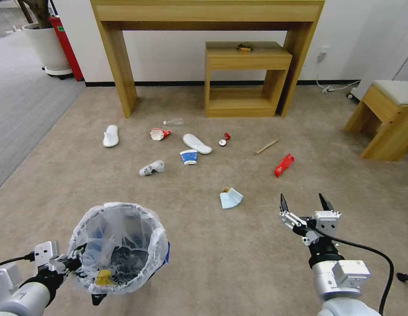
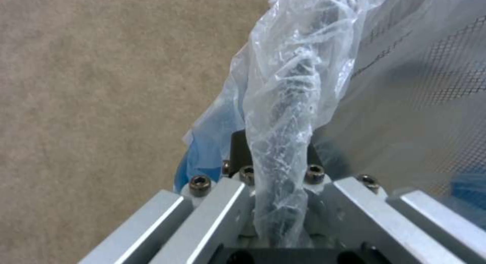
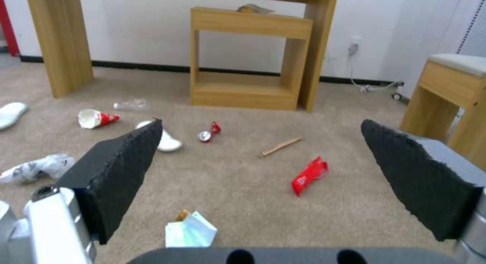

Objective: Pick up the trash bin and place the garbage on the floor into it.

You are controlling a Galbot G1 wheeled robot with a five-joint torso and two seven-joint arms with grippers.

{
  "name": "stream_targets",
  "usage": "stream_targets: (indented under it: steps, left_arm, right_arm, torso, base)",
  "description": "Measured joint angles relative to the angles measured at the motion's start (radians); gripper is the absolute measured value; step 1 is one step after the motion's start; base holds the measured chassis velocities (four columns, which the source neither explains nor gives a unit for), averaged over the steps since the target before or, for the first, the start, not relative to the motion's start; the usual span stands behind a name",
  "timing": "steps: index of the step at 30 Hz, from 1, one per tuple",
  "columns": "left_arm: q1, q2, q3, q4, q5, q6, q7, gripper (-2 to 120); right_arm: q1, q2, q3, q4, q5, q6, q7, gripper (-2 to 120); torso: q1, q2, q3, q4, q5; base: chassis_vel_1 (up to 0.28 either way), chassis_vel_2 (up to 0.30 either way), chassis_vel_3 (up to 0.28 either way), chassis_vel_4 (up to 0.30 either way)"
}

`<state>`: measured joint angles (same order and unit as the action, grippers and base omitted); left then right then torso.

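My left gripper (image 1: 76, 263) is shut on the near rim of the trash bin (image 1: 118, 245), holding it above the floor (image 1: 239, 263). In the left wrist view the bag-wrapped rim (image 2: 281, 116) runs between the jaws. My right gripper (image 1: 305, 204) hangs open and empty, its pads (image 3: 121, 169) wide apart over the carpet. The garbage lies ahead: pale blue paper (image 1: 231, 198) nearest, red wrapper (image 1: 284, 165), wooden stick (image 1: 266, 146), red can (image 1: 224, 139), blue cup (image 1: 189, 156), red cup (image 1: 160, 134), clear bottle (image 1: 174, 122), crumpled white wrapper (image 1: 152, 167), two white slippers (image 1: 110, 135) (image 1: 197, 143).
A tall wooden console (image 1: 116, 66) and a low wooden shelf table (image 1: 245, 79) stand against the far wall. A wooden stool (image 1: 388, 118) is at the right, a white plant pot (image 1: 48, 46) and red box (image 1: 65, 48) far left on grey carpet (image 1: 19, 109).
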<state>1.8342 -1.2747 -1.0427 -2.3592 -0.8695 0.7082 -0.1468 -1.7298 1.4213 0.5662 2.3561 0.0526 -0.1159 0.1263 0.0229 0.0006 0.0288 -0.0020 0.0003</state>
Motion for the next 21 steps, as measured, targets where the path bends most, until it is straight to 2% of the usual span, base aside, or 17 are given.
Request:
stream_targets:
  steps: [7,15,21]
  left_arm:
    - [-0.008,0.000,0.001,0.001,0.003,-0.007,0.013,0]
    - [-0.003,-0.003,0.000,0.003,0.003,-0.010,0.023,0]
    - [0.001,-0.005,0.000,0.006,0.004,-0.011,0.026,0]
  right_arm:
    - [0.001,-0.001,0.004,-0.007,-0.001,-0.006,0.003,100]
    - [0.001,0.006,-0.005,-0.009,-0.009,-0.007,-0.003,100]
    - [-0.003,0.009,-0.007,-0.010,-0.012,-0.005,-0.004,100]
  torso:
    - [0.000,0.000,0.000,0.0000,0.0000]
    - [0.000,0.000,0.000,0.0000,0.0001]
    - [0.000,0.000,0.000,0.0000,0.0001]
  base:
    - [0.015,0.033,-0.019,-0.041]
    - [-0.075,0.036,0.074,-0.049]
    - [-0.102,0.117,0.105,-0.113]
